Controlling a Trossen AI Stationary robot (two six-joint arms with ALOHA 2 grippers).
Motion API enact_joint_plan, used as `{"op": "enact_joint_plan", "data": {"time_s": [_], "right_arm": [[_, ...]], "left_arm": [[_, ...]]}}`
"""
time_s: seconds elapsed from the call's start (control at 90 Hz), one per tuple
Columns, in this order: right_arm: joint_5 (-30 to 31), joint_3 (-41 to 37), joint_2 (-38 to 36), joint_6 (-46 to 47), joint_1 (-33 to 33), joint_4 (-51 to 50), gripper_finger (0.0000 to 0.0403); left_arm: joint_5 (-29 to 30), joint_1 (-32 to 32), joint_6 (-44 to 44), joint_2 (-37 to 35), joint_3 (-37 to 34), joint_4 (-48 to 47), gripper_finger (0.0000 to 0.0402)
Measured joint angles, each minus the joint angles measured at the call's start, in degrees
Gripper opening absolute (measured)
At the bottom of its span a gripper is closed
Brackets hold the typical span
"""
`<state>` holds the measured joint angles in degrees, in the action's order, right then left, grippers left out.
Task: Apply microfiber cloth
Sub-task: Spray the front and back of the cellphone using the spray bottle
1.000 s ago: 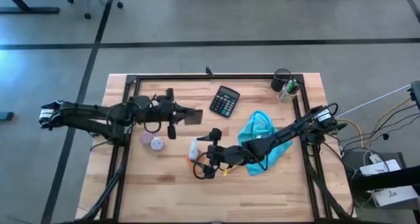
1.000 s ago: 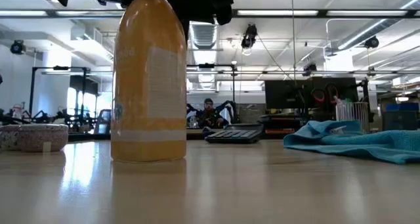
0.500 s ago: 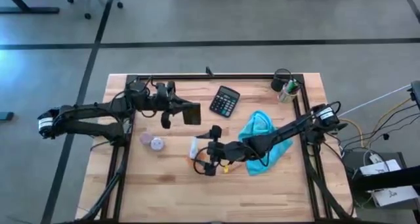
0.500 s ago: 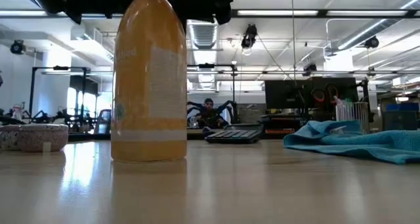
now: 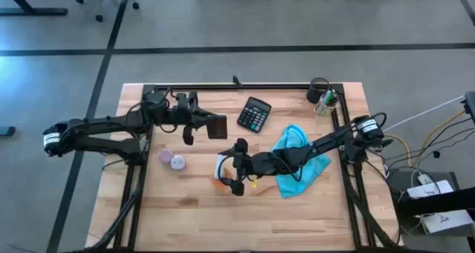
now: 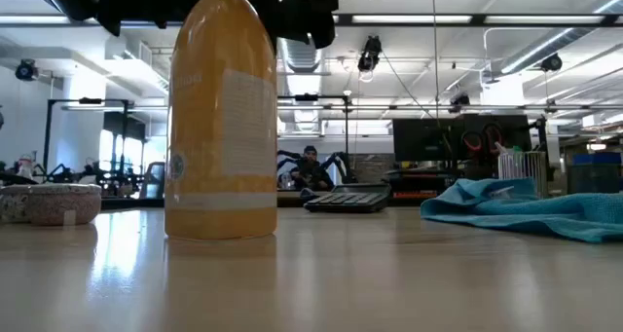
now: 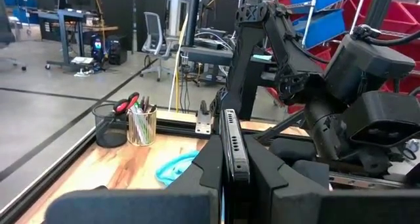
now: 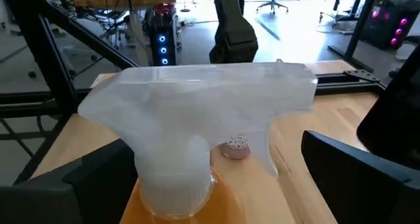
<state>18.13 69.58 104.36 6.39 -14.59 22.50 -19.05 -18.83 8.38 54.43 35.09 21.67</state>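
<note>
The turquoise microfiber cloth [image 5: 304,162] lies crumpled on the table right of centre, under my right forearm, and also appears as the cloth [image 6: 535,210] in the low view. No gripper touches it. My right gripper [image 5: 232,173] is open around an orange spray bottle [image 6: 219,128] that stands upright on its base. The fingers [image 8: 98,178] stand on either side of the neck, below the white spray head [image 8: 197,99]. My left gripper [image 5: 205,127], at the far left of centre, is shut on a thin dark flat device [image 5: 218,127]. My left gripper pinches the dark flat device [image 7: 231,142] between its two fingers, one on each flat face. The thin edge faces the wrist camera. The fingers reach about level toward the table's right, and the device is lifted clear of the table.
A black calculator [image 5: 254,113] lies at the far centre. A mesh pen cup [image 5: 323,97] stands at the far right corner. Two small round containers [image 5: 171,159] sit left of the bottle. A black frame [image 5: 245,86] rims the tabletop.
My left gripper has carried the dark device a little toward the far edge, then held still. My right gripper has moved toward the far edge, closer in on the spray bottle, which stays upright in place. The cloth has not moved.
</note>
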Motion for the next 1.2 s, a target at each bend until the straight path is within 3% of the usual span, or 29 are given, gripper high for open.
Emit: {"op": "enact_joint_plan", "data": {"time_s": [0.2,0.389,0.9,1.044,1.2], "right_arm": [[0.0,-0.1,0.0,0.5,-0.2,0.0,0.0389],[0.0,-0.1,0.0,0.7,-0.2,-0.3,0.0389],[-0.1,0.0,0.0,2.0,-0.2,-1.0,0.0384],[-0.2,0.0,0.0,2.2,-0.2,-1.2,0.0335],[-0.5,0.0,0.0,1.6,-0.5,-1.7,0.0209]], "left_arm": [[-0.2,0.0,1.4,3.1,0.0,1.7,0.0012],[-5.0,-0.1,2.2,5.6,0.0,6.5,0.0012],[-8.8,-0.1,-3.5,9.1,0.0,11.4,0.0012],[-9.5,-0.1,-3.6,9.3,0.0,11.8,0.0012],[-10.1,-0.1,-3.6,9.0,0.0,11.9,0.0012]]}}
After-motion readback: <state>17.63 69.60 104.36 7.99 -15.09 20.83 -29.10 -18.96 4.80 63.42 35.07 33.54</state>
